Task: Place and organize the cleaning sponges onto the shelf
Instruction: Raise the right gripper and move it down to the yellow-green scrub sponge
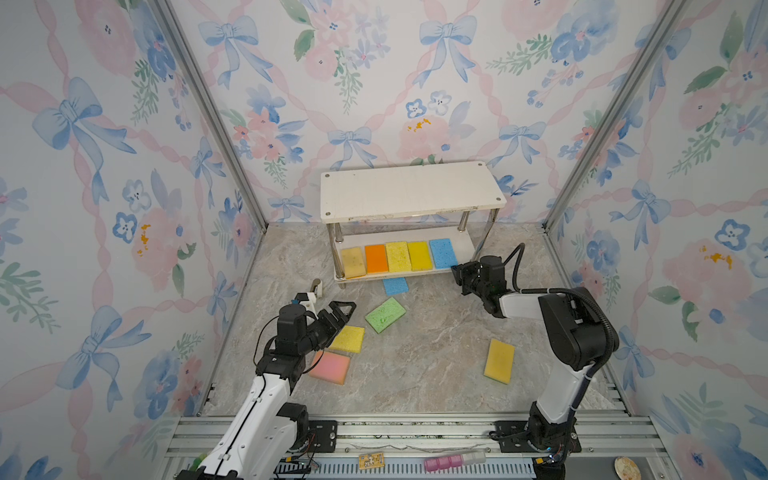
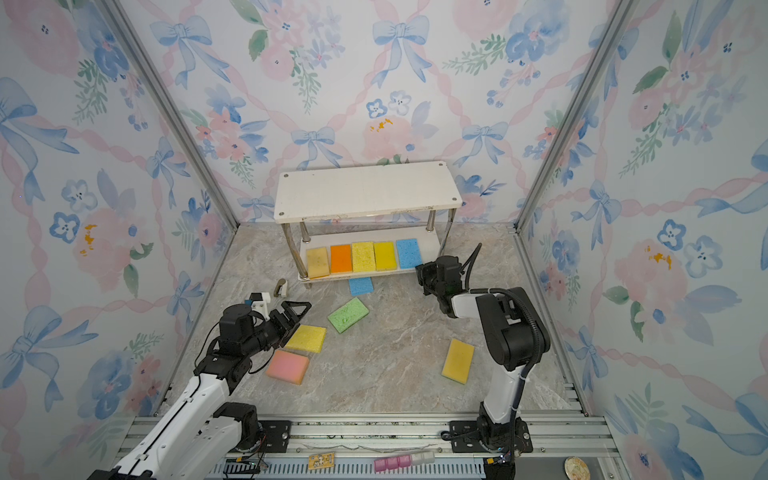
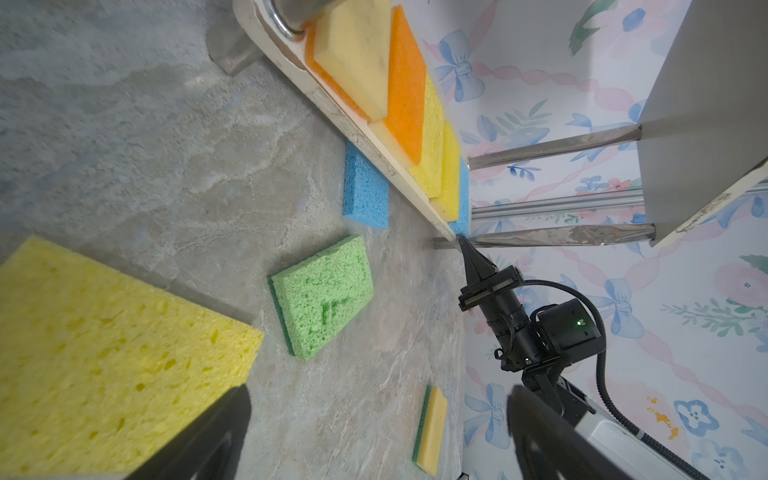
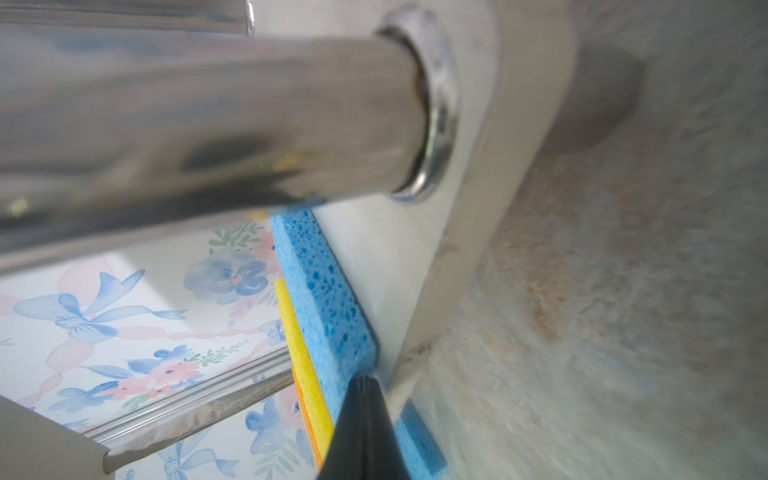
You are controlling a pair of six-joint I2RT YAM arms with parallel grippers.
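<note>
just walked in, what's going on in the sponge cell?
Two arms are putting sponges on the shelf. Five lie in a row on its lower board; nothing is on top. The right tool is shut, with its tip at the front corner of the shelved blue sponge, probably nudging it into line. The left tool is open over a yellow sponge on the table. A second blue sponge, a green sponge, a pink sponge and another yellow sponge also lie there.

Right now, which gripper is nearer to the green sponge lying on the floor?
Left. The left gripper, open, hovers just beside the green sponge, over a yellow sponge. The right gripper, shut, is farther away, at the corner of the shelf, at its lower board.
</note>
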